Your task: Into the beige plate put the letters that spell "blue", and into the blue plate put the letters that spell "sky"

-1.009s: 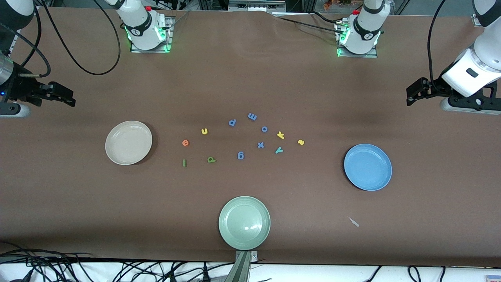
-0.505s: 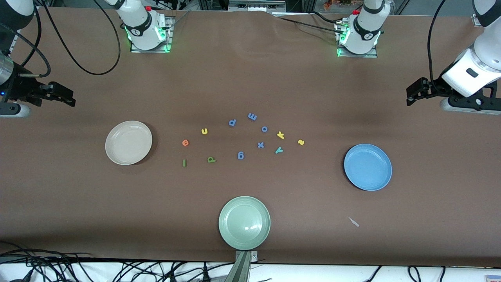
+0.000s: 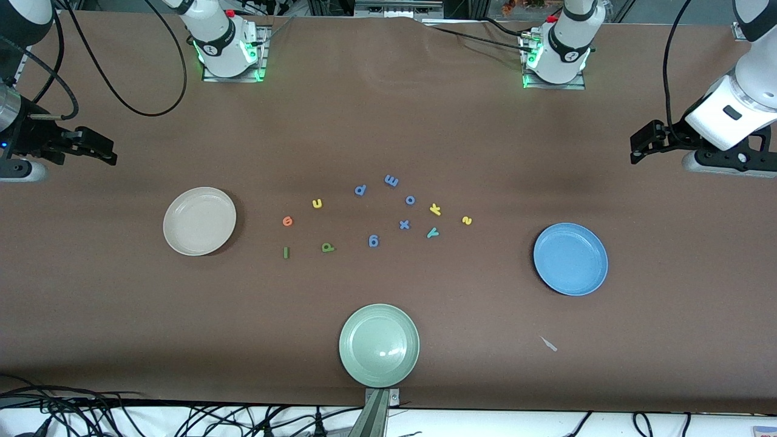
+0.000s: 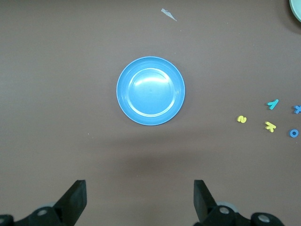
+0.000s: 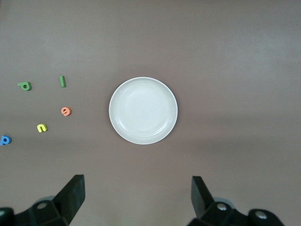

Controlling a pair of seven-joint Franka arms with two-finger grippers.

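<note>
Front view shows nothing has moved in the last second, so the job has not started yet. Both arms wait at the ends of the bench.

The left gripper (image 4: 140, 200) hangs with its fingers (image 4: 75, 197) wide open and holding nothing. Just ahead of those fingers sits the blue plate (image 4: 150, 91), with nothing in it. Off to one side of the fingers lie the yellow s (image 4: 241, 119), the yellow k (image 4: 270, 125) and the teal y (image 4: 272, 103).

The right gripper (image 5: 138, 197) also has its fingers (image 5: 73, 195) wide open and holding nothing. Right ahead of them is the beige plate (image 5: 143, 110), bare too. Off to the side of those fingers are the orange e (image 5: 66, 111), the yellow u (image 5: 42, 127), the dark green l (image 5: 62, 81) and the olive b (image 5: 25, 86).

A pale green plate (image 3: 379, 345) sits closest to the front camera. Only the letters for "blue" and "sky" must be picked up.
</note>
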